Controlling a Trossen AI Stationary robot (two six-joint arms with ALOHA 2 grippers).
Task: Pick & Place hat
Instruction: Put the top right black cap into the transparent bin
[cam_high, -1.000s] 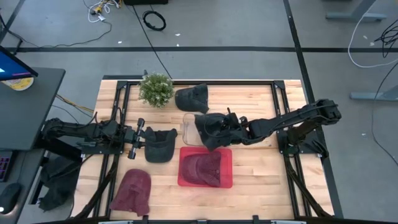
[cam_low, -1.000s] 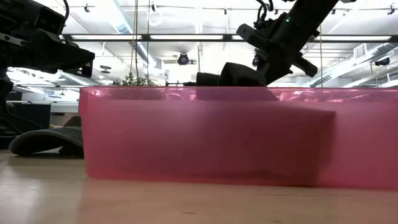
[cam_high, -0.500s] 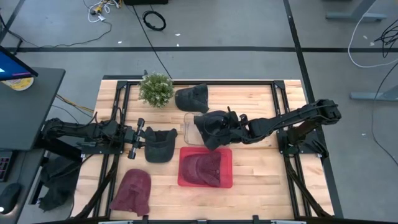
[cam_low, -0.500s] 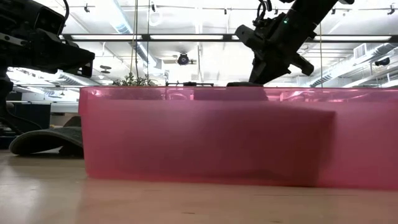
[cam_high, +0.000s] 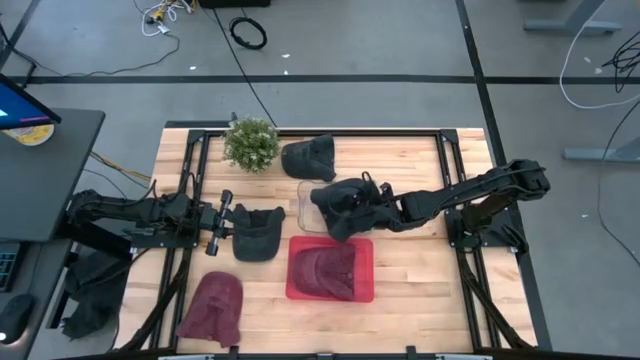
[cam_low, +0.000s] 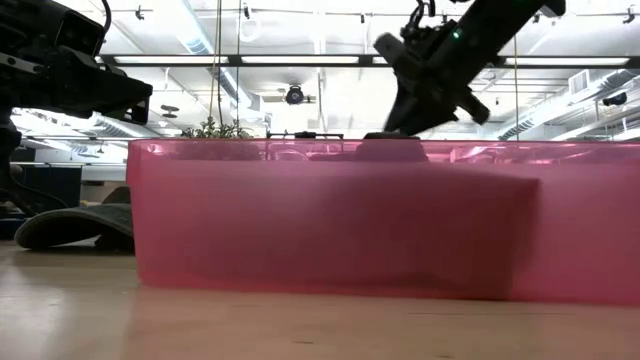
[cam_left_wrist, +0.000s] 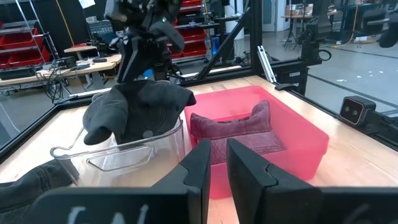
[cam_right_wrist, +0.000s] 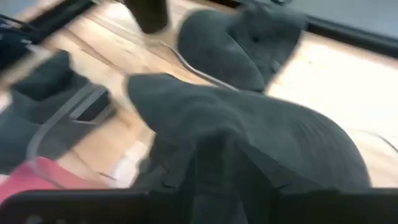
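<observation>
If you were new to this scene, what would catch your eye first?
Probably the right gripper at mid-table, releasing a dark grey hat into the clear bin. Next, the red bin just in front, holding a maroon hat. The left gripper waits beside another dark cap.

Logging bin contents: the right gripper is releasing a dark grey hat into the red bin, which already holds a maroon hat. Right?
Not quite. The right gripper is releasing the dark grey hat into the clear bin, not the red bin. The left wrist view shows the hat draped into the clear one beside it. The maroon hat does lie in the red bin.
</observation>
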